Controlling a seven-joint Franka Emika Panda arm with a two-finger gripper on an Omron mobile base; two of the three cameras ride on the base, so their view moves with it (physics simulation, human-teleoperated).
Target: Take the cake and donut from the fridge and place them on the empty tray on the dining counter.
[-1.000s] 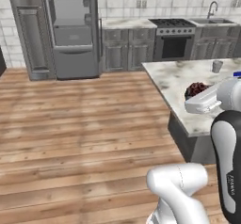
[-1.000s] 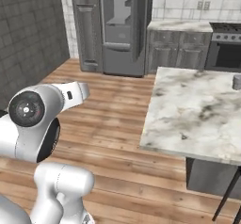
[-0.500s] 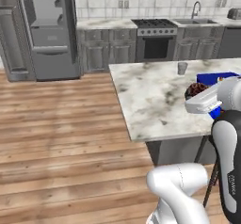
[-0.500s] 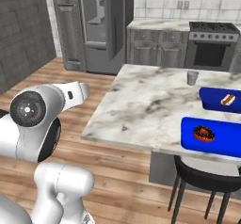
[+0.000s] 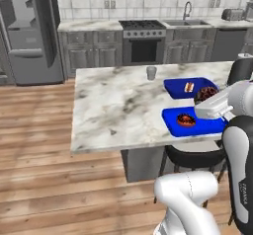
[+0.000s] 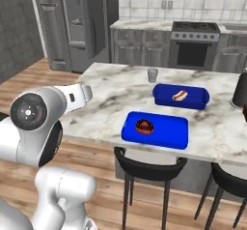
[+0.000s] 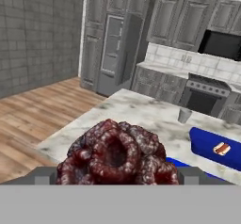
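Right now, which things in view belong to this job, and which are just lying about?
Job: cake, gripped in the tool; donut on the flat blue tray; dining counter; fridge.

Lying about: cup; deep blue tray with hot dog; stool; stove.

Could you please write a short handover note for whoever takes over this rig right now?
Gripper: jaws spread wide around the cake, which sits between the fingertips, so it is holding it.
Donut: already on the empty tray, towards its left end, on the dining counter.
Deeper blue tray with a hot dog lies just behind it; a small cup stands further back.
Fridge: across the room, door open.
Done: both items out of the fridge, donut placed.
Left: bring the cake over the tray, set it beside the donut, release.
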